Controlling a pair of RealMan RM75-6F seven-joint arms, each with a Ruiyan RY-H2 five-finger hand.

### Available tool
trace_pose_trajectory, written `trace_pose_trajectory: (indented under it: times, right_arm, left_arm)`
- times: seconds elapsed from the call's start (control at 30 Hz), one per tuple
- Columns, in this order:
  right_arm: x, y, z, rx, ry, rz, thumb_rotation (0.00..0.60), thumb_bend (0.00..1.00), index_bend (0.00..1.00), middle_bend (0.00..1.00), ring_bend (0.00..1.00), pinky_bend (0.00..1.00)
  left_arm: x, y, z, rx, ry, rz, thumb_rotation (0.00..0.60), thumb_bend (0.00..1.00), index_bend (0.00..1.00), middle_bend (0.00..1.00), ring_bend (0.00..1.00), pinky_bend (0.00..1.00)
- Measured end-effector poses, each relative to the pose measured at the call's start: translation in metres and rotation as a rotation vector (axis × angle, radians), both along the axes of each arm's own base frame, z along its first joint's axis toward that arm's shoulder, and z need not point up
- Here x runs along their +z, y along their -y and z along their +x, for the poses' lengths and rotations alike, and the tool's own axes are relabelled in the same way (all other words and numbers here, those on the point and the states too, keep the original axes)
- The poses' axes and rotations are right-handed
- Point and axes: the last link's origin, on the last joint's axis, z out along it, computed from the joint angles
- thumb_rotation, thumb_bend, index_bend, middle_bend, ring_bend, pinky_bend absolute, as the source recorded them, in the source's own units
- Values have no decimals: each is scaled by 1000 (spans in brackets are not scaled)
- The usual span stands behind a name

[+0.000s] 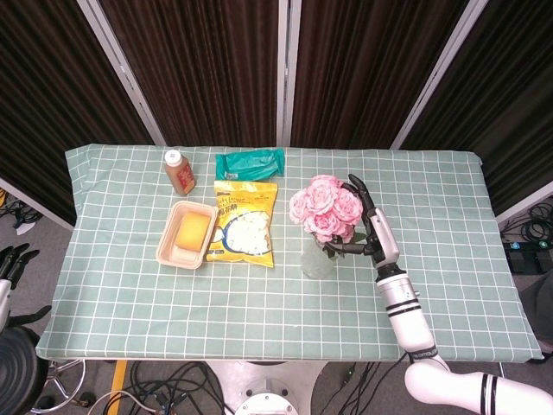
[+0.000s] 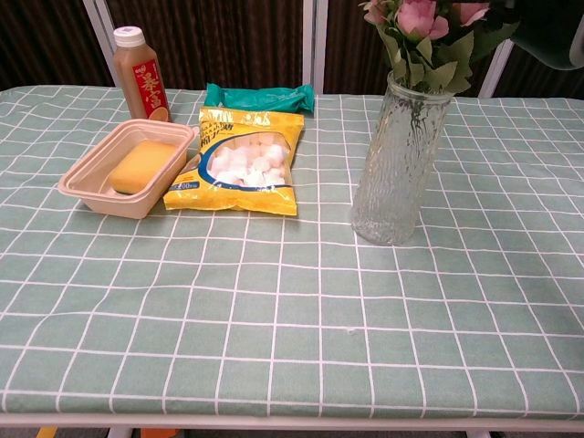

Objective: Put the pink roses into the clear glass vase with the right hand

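Right robot hand (image 1: pixel 370 226) beside the vase (image 2: pixel 398 162), fingers loosely apart around the rose (image 1: pixel 324 207) stems, probably steadying the bunch while it settles in the vase on the bench (image 1: pixel 449 216); left robot hand (image 1: pixel 10 264) idle, far left.

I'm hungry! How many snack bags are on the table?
2. A yellow bag lies flat beside the tray, and a green bag lies just behind it, near the bottle. None look hidden.

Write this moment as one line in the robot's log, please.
step: roses into vase | roses: stems in vase | right hand: beside roses, grip unclear | left hand: off table, idle
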Motion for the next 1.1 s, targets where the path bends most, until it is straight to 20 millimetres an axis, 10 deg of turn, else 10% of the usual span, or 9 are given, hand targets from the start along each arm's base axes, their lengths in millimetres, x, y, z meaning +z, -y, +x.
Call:
trace_pose_trajectory:
  times: [0.33, 0.7, 1.1]
  right_arm:
    - [37, -28, -47, 23, -352, -140, 600, 0, 0, 0, 0, 0]
    - [62, -96, -162, -174, -1205, -321, 600, 0, 0, 0, 0, 0]
    - [63, -159, -219, -292, -1242, -297, 600, 0, 0, 0, 0, 0]
  left_arm:
    - [2, 1, 3, -13, 3, 10, 600, 81, 133, 54, 0, 109]
    - [-1, 3, 12, -64, 17, 49, 600, 81, 133, 52, 0, 109]
    - [-4, 4, 15, -91, 7, 60, 600, 82, 133, 43, 0, 109]
